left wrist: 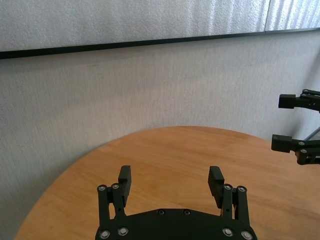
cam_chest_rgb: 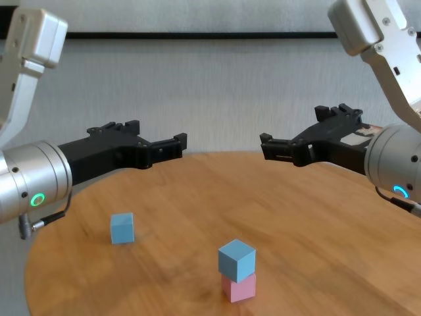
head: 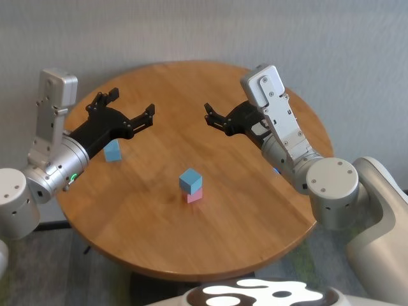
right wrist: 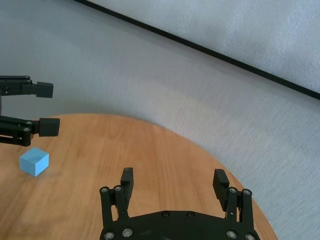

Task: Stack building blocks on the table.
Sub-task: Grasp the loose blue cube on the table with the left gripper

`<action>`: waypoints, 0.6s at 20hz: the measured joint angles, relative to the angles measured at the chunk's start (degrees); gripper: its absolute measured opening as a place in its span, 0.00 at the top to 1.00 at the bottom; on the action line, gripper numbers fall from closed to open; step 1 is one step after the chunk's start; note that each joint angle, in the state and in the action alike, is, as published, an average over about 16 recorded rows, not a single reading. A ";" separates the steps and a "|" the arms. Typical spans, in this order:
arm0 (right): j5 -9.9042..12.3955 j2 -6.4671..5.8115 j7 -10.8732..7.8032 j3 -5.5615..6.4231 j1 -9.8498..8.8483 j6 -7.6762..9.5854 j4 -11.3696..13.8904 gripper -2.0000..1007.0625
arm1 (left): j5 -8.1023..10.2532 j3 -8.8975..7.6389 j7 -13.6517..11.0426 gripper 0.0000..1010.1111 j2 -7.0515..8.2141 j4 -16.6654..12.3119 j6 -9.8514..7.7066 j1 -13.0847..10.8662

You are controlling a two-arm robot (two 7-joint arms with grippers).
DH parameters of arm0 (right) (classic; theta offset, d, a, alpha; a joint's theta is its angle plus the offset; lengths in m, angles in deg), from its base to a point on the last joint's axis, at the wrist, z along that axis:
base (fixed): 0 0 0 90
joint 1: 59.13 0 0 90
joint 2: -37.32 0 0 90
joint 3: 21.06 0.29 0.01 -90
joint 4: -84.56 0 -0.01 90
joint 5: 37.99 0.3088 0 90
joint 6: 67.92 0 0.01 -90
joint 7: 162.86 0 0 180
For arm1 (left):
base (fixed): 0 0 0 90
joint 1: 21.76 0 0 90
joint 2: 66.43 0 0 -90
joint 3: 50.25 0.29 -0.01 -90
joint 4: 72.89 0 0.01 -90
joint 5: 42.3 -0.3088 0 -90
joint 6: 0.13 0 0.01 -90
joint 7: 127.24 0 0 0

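Left tool (head: 131, 109) and right tool (head: 215, 118): both raised over the bench (head: 146, 236), fingers apart, empty. Loose light blue cube (head: 113, 151): near bench's left edge. Blue cube (head: 190, 180) atop pink cube (head: 195, 196): centre. Likely light, rigid, matte; pinch opposite flat faces

Three building blocks sit on one round table (head: 127, 242): two light blue cubes (head: 190, 180) (head: 113, 151) and one pink cube (head: 195, 196). Two grippers (head: 131, 109) (head: 213, 116) hover above.

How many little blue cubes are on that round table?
2. One blue cube sits atop the pink cube near the table's middle; the other blue cube stands alone on the robot's left.
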 joint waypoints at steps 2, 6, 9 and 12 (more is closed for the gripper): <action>0.00 0.00 0.10 0.01 -0.05 0.17 0.11 0.00 | 0.03 -0.06 0.08 0.01 -0.05 -0.01 -0.04 -0.03; -0.01 0.01 0.25 0.02 -0.14 0.44 0.28 0.00 | 0.39 -0.51 0.93 0.01 -0.55 -0.04 -0.88 -0.24; -0.01 0.01 0.34 0.03 -0.19 0.58 0.37 0.00 | 0.62 -1.09 2.44 0.01 -1.27 -0.17 -2.31 -0.55; -0.02 0.02 0.40 0.04 -0.23 0.69 0.45 0.00 | 0.57 -1.77 4.61 0.01 -2.27 -0.15 -4.02 -0.86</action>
